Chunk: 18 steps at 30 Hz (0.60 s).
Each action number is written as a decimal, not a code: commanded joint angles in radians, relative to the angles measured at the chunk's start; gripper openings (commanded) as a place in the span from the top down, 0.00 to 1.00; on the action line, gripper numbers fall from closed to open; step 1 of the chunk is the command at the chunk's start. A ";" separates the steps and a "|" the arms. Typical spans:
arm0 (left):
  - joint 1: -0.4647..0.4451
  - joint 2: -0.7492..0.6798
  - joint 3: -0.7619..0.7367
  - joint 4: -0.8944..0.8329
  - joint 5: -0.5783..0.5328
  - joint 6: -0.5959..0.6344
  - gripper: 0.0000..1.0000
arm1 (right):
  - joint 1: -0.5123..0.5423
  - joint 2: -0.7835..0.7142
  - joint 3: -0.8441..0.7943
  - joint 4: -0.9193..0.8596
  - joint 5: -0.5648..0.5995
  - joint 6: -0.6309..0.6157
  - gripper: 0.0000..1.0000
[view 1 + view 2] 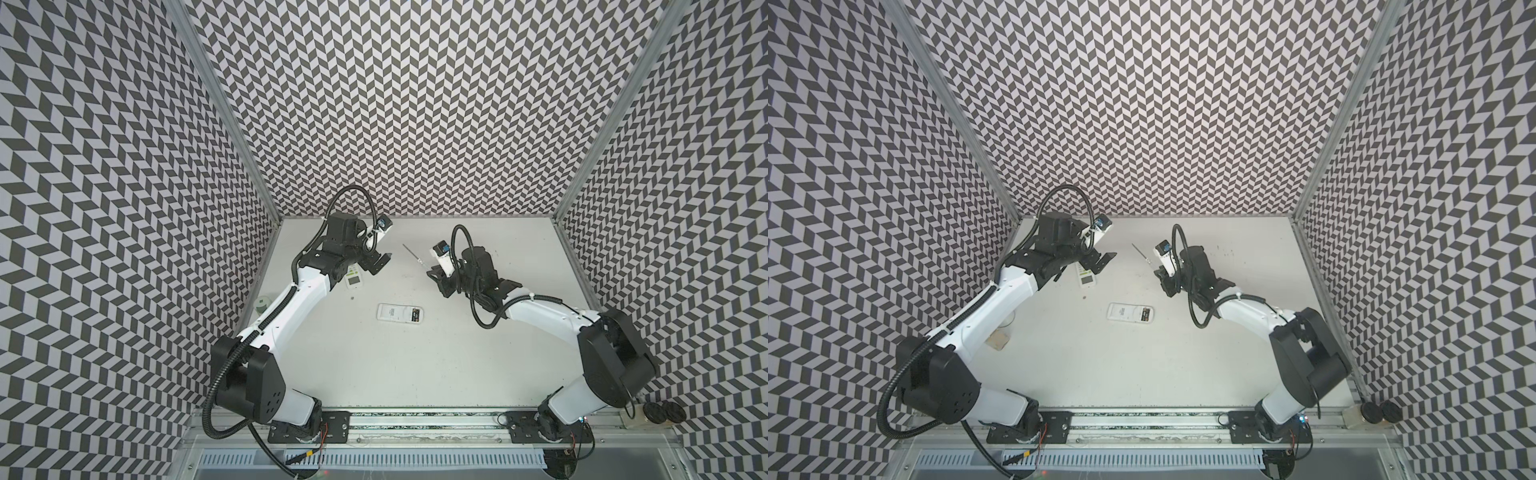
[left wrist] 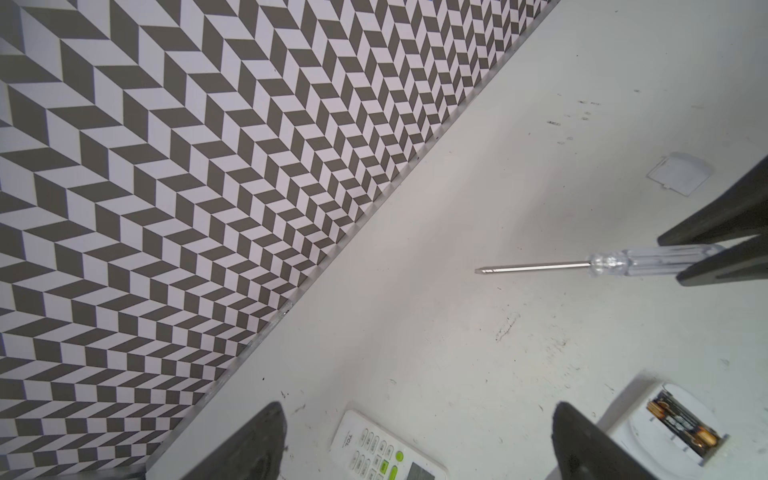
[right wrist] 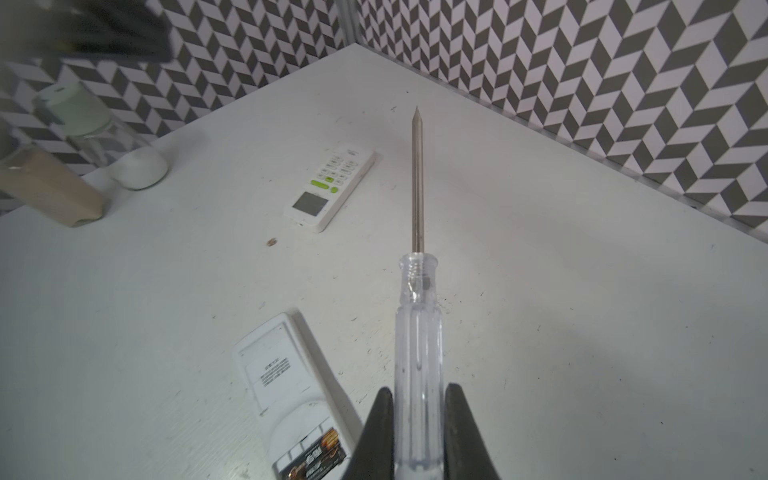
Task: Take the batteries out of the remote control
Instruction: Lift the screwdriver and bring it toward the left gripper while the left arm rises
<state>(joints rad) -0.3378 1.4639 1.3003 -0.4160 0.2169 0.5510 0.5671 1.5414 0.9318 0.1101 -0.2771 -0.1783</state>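
A white remote control (image 1: 395,311) (image 1: 1125,311) lies face down mid-table, its battery bay uncovered. Black batteries with gold ends (image 3: 316,455) (image 2: 681,424) sit inside the bay. My right gripper (image 3: 419,388) (image 1: 434,276) is shut on the clear handle of a screwdriver (image 3: 417,332) (image 1: 413,253), held above the table behind the remote, with the shaft pointing towards the back wall. My left gripper (image 2: 415,440) (image 1: 376,264) hangs wide open with nothing in it, over a second remote (image 2: 386,453) (image 1: 354,279) that lies buttons up.
A loose white battery cover (image 2: 681,172) lies on the table beyond the screwdriver. At the left edge stand a green-capped bottle (image 3: 79,112) and a second bottle with brown contents. A small brown speck (image 3: 272,242) lies between the remotes.
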 commanded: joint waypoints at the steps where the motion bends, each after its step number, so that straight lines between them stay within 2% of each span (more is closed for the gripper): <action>1: 0.006 0.003 0.045 -0.136 0.151 -0.010 0.00 | 0.003 -0.094 -0.069 0.031 -0.172 -0.113 1.00; 3: 0.015 -0.002 0.040 -0.173 0.225 0.023 0.00 | 0.002 -0.145 -0.120 0.078 -0.212 -0.124 1.00; 6: 0.022 -0.010 0.027 -0.210 0.245 0.051 0.00 | 0.003 -0.194 -0.171 0.150 -0.239 -0.111 1.00; 9: 0.051 -0.028 -0.008 -0.226 0.299 0.038 0.04 | 0.001 -0.194 -0.166 0.135 -0.294 -0.134 1.00; 12: 0.094 -0.064 -0.072 -0.204 0.400 0.036 0.05 | -0.005 -0.173 -0.173 0.153 -0.367 -0.119 1.00; 15: 0.102 -0.081 -0.095 -0.253 0.359 0.090 0.09 | -0.017 -0.155 -0.160 0.128 -0.410 -0.119 1.00; 18: 0.088 -0.097 -0.191 -0.238 0.345 0.116 0.14 | -0.023 -0.155 -0.175 0.162 -0.453 -0.110 1.00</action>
<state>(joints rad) -0.2359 1.3979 1.1679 -0.6220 0.5335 0.6140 0.5545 1.3777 0.7631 0.1898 -0.6441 -0.2729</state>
